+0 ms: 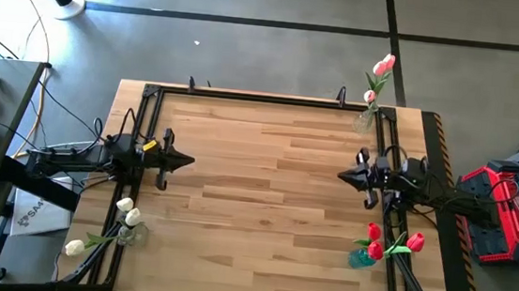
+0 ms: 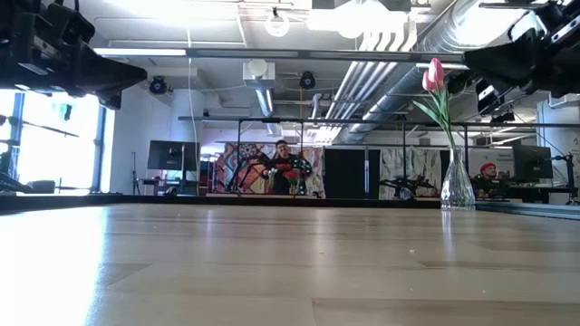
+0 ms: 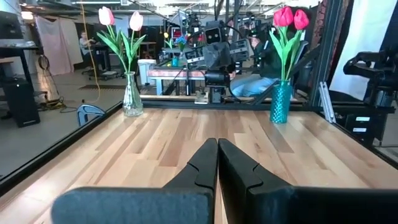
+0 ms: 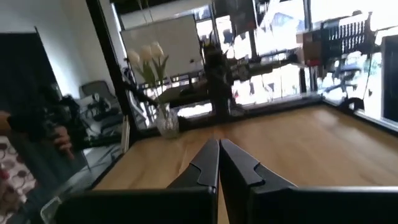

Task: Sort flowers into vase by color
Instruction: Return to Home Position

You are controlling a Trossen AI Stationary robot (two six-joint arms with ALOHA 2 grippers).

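— What is seen from above?
— The left gripper (image 1: pixel 185 162) is held over the left part of the table (image 1: pixel 274 194), its fingers pressed together on nothing. The right gripper (image 1: pixel 340 175) is held opposite it, over the right part, likewise clenched and empty. The tips are pointed at each other, well apart. The flowers are found in three vases at the table's corners. The pink flowers (image 1: pixel 382 70) are in the clear vase (image 1: pixel 365 120) at the upper right. The red flowers (image 1: pixel 390 242) are in the teal vase (image 1: pixel 361 259) at the lower right. The white flowers (image 1: pixel 127 211) are in the second clear vase (image 1: pixel 132 236) at the lower left.

— And from table height?
— Two pink heads on green stems are made out, upright in the clear vase, far across the wood at the right. Dark arm parts are seen at both upper corners, and the fingers are shown. A seated person (image 2: pixel 285 158) is seen in the room behind.

— From the left wrist?
— The fingers are seen shut tight, with nothing between them. Beyond them, the pink flowers and the red flowers are seen standing in their vases, with the right arm (image 3: pixel 214 56) between.

— From the right wrist?
— The fingers are closed in the same way and are empty. The white flowers are seen upright in their vase, near the left arm (image 4: pixel 217 68).
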